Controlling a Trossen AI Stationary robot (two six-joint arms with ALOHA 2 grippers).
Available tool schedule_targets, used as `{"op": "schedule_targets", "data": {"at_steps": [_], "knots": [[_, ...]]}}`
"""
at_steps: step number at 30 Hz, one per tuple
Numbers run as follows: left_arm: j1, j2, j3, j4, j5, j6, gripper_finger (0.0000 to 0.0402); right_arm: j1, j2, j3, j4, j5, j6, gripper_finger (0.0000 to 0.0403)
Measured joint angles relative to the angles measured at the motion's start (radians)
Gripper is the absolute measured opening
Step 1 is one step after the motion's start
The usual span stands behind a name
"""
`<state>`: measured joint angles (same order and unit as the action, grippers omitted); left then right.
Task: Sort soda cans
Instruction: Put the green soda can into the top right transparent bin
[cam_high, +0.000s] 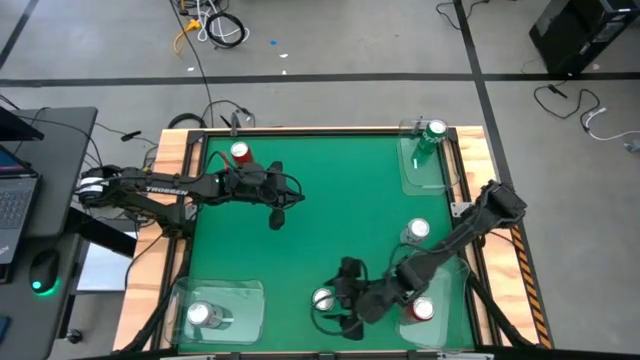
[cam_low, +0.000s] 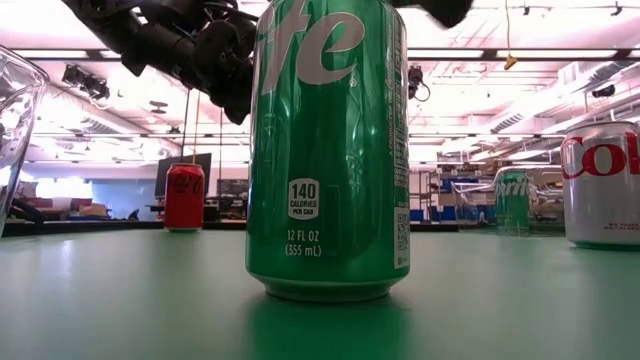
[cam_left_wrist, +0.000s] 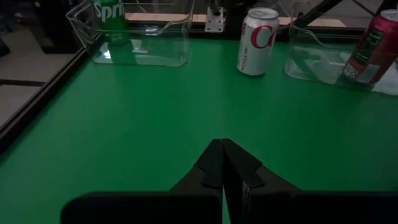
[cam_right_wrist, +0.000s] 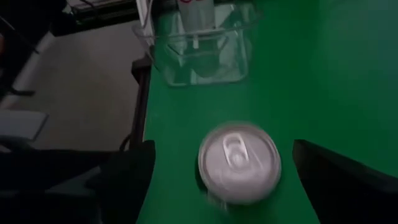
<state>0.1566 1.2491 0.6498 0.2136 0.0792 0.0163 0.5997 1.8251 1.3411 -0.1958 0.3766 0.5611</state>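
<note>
Green cylindrical metal soda can (cam_right_wrist: 239, 163) sits between our right gripper's (cam_right_wrist: 217, 177) wide-open fingers; an off-centre closure could tip it.

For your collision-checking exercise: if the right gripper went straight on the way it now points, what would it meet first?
Most likely the green can standing on the mat: the right gripper, open, has a finger on either side of its silver top; exact height above it is unclear.

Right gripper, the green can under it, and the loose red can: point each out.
right gripper (cam_right_wrist: 239, 165): right wrist view, gap between its open fingers.
green can (cam_low: 328, 150): low view, label side.
red can (cam_high: 241, 153): high view, silver top.
</note>
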Motion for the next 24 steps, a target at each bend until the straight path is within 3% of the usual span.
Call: {"op": "schedule_targets", "data": {"at_steps": [4,19,24], "knots": [[0.000,0.000,0.000,-0.002,0.000,0.000,0.0002,-0.023,0.041,0.000,0.065,-0.012,-0.040,0.0378],[-0.003,0.000,0.001,-0.010,0.000,-0.005,0.0002,-0.044,0.105,0.000,0.040,-0.040,-0.059,0.0388],[-0.003,0.000,0.001,-0.008,0.000,-0.002,0.0002,-0.052,0.105,0.000,0.024,-0.058,-0.067,0.0354]]}}
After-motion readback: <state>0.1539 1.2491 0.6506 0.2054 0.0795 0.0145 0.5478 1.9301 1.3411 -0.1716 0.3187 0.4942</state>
